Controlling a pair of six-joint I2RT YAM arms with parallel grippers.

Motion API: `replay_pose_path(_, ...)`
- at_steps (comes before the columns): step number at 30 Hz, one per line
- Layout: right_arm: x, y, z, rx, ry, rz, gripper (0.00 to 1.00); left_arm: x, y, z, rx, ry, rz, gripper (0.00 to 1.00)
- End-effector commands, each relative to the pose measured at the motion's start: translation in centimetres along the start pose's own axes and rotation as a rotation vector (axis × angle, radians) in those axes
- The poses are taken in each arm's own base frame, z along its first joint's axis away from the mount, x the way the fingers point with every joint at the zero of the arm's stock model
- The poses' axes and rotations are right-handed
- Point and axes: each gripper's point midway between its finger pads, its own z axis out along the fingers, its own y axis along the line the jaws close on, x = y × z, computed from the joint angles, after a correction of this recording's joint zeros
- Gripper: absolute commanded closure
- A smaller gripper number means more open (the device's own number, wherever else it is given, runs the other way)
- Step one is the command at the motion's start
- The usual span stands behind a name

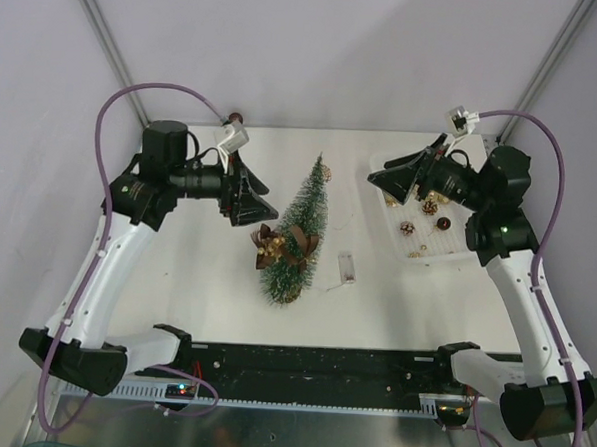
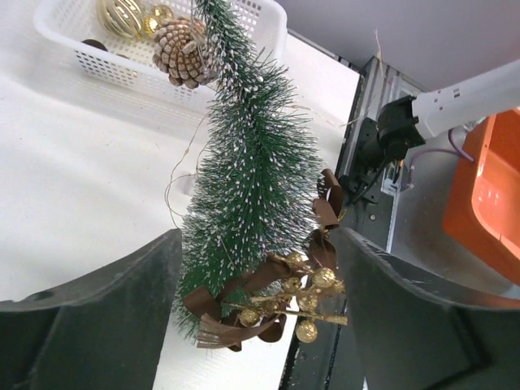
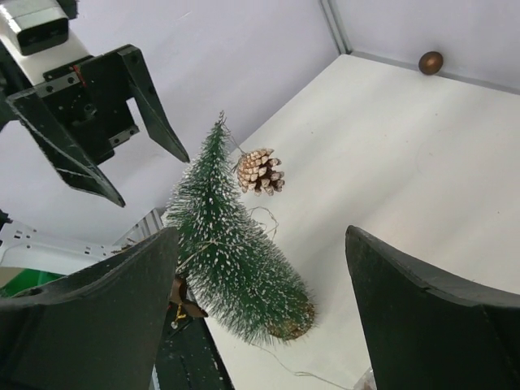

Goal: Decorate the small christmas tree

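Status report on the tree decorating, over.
Left tool open, empty, beside the small christmas tree. Right tool open, empty, at the white basket. Tree upright, pinecone and brown bow on. Small clear box by its base.

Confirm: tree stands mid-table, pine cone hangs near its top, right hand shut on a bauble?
No. The right hand is open and empty, as the right wrist view shows. The small christmas tree does stand mid-table with the pine cone near its top.

No readable text, no brands, no numbers
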Motion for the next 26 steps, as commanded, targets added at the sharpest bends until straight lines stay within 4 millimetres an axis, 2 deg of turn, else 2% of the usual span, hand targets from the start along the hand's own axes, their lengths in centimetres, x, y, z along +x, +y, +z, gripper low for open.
replay_pose_path(1, -0.8, 0.0, -1.2, 0.065, -0.034, -0.012, 0.11, -1.2, -0.5, -1.9, -0.073, -0.055, 0.031, 0.12)
replay_pose_path(3, -0.7, -0.4, -1.6, 0.108, -0.039, 0.004, 0.07, -1.6, -0.3, -2.7, -0.111, -0.074, 0.031, 0.04)
replay_pose_path(5, -0.5, -0.9, -2.2, 0.158, -0.042, 0.014, 0.03, -1.8, 0.2, -3.6, -0.151, -0.093, 0.027, 0.01)
replay_pose_path(10, 0.5, -1.6, -3.6, 0.264, -0.027, 0.030, 0.01, -2.0, 2.0, -5.9, -0.284, -0.127, 0.010, 0.00)
replay_pose_path(13, 1.6, -2.4, -4.7, 0.357, -0.006, 0.043, 0.01, -1.6, 3.7, -7.3, -0.431, -0.128, -0.005, 0.00)
replay_pose_path(16, 2.8, -2.9, -5.7, 0.432, 0.024, 0.051, 0.01, -0.7, 5.1, -9.0, -0.584, -0.131, -0.014, 0.00)
replay_pose_path(22, 4.6, -2.5, -6.9, 0.487, 0.078, 0.054, 0.01, 1.8, 7.2, -12.2, -0.839, -0.113, -0.001, 0.00)
replay_pose_path(26, 4.7, -2.2, -7.1, 0.492, 0.075, 0.058, 0.01, 4.0, 8.4, -12.8, -0.911, -0.073, -0.024, 0.00)
